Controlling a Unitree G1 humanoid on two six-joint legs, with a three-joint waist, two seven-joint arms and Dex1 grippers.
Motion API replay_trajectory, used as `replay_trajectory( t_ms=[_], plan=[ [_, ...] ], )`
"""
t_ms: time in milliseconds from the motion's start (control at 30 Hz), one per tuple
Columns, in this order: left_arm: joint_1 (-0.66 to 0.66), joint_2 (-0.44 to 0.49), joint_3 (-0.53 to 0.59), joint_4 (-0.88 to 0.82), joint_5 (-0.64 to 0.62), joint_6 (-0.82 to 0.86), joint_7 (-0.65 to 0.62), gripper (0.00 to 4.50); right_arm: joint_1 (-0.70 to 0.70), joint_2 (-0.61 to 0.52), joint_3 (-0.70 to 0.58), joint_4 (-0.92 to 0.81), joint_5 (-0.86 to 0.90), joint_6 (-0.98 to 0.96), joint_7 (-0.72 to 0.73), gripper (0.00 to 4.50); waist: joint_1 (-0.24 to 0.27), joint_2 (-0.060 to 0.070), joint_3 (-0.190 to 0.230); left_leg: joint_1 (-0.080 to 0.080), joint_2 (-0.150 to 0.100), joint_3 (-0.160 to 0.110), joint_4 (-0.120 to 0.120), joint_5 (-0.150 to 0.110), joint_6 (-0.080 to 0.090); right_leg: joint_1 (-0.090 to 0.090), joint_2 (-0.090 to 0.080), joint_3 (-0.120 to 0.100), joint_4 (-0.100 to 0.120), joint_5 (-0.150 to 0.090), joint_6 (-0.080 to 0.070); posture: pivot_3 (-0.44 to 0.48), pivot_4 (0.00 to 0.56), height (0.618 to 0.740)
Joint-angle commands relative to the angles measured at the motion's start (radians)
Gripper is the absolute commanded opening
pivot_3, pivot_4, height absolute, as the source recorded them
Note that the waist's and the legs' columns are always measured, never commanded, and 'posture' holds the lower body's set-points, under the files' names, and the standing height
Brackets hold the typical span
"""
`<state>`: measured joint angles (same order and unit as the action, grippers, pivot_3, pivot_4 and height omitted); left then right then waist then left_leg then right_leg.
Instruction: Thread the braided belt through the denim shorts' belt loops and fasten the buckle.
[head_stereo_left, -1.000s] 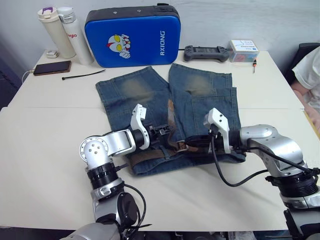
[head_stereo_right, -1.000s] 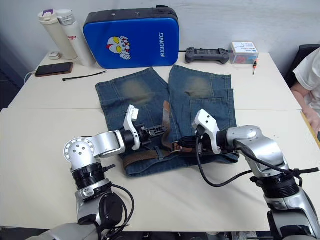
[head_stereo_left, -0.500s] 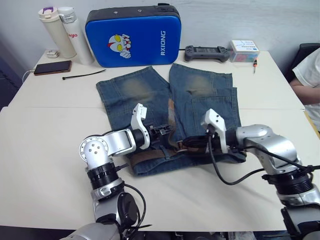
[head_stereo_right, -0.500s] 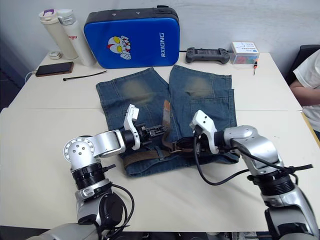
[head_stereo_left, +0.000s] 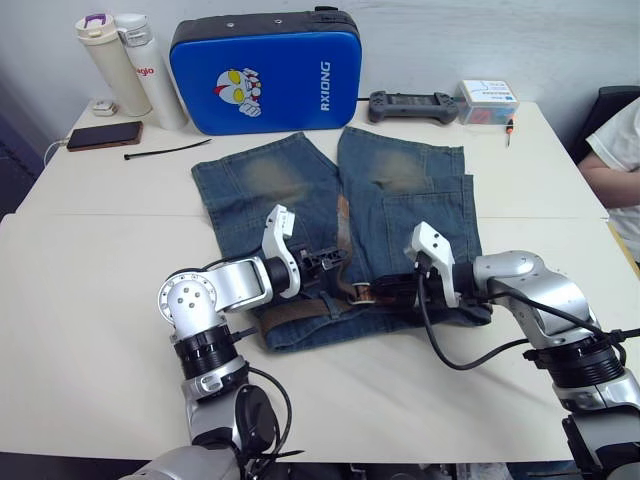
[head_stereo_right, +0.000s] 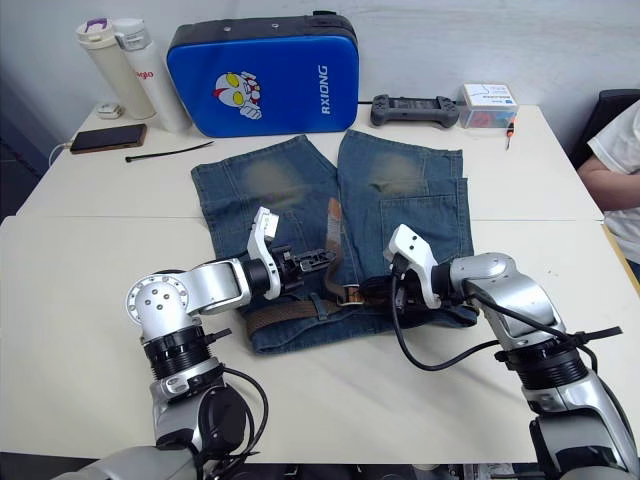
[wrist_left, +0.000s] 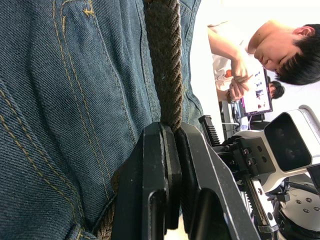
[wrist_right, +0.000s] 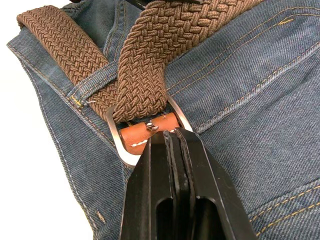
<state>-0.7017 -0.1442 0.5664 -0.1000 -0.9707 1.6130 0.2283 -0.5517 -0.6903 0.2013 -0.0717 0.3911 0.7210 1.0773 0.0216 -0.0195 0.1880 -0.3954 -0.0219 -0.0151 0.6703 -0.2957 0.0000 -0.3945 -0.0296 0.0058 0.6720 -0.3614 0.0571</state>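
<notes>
While pinched: braided belt (wrist_right: 145, 65), buckle (wrist_right: 145, 135).

light: bright, even, soft shadows | glare: pale table (head_stereo_left: 90, 300) | blur: person (wrist_left: 260, 45) beyond left gripper (wrist_left: 172, 150)

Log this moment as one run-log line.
left hand: shut on braided belt | right hand: shut on buckle | belt passes through buckle | denim shorts: flat
</notes>
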Motion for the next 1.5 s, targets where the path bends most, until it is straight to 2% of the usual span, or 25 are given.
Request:
replay_trajectory(
  t_ms=[33,600,1033,1200,1333,1500],
  plan=[
    [-0.003,-0.026,-0.020,-0.023,-0.010,0.001,-0.009,0.00,-0.017,0.018,-0.001,-0.033,0.015,0.001,0.008,0.03,0.000,0.000,0.000,0.000,0.000,0.000,0.000,0.000,0.000,0.000,0.000,0.000,0.000,0.000,0.000,0.000,0.150,0.740],
    [0.007,-0.026,-0.023,-0.033,-0.015,0.001,-0.006,0.00,-0.016,0.055,0.032,-0.027,-0.011,0.022,-0.005,0.03,-0.001,0.000,0.000,0.000,0.000,0.000,0.000,0.000,0.000,0.000,0.000,0.000,0.000,0.000,0.000,0.000,0.150,0.740],
    [-0.049,-0.035,-0.047,-0.001,-0.013,-0.005,-0.056,0.00,0.008,0.084,0.153,0.068,-0.075,0.056,-0.010,0.03,-0.011,-0.002,-0.002,0.005,0.000,0.000,-0.003,0.000,-0.001,0.004,0.000,0.000,-0.001,0.000,0.000,0.000,0.150,0.740],
    [-0.080,-0.010,-0.127,0.059,0.007,-0.011,-0.129,0.00,0.024,0.118,0.201,0.098,-0.118,0.083,-0.047,0.03,-0.026,-0.006,-0.005,0.010,0.001,0.000,-0.004,0.000,-0.002,0.009,0.001,0.000,-0.003,0.000,0.000,0.000,0.150,0.740],
    [-0.157,0.037,-0.243,0.188,0.060,-0.067,-0.243,0.00,0.053,0.107,0.257,0.058,-0.164,0.075,-0.056,0.03,-0.028,-0.006,-0.006,0.025,0.003,-0.001,-0.008,-0.002,-0.005,0.024,0.004,0.000,-0.009,0.000,0.000,0.000,0.150,0.740],
    [-0.248,0.099,-0.378,0.357,0.136,-0.147,-0.417,0.00,0.106,0.107,0.257,-0.025,-0.199,0.038,-0.091,0.03,-0.025,-0.006,-0.006,0.026,0.003,-0.001,-0.009,-0.003,-0.006,0.025,0.004,-0.001,-0.010,0.000,0.000,0.000,0.150,0.740]
  ],
)
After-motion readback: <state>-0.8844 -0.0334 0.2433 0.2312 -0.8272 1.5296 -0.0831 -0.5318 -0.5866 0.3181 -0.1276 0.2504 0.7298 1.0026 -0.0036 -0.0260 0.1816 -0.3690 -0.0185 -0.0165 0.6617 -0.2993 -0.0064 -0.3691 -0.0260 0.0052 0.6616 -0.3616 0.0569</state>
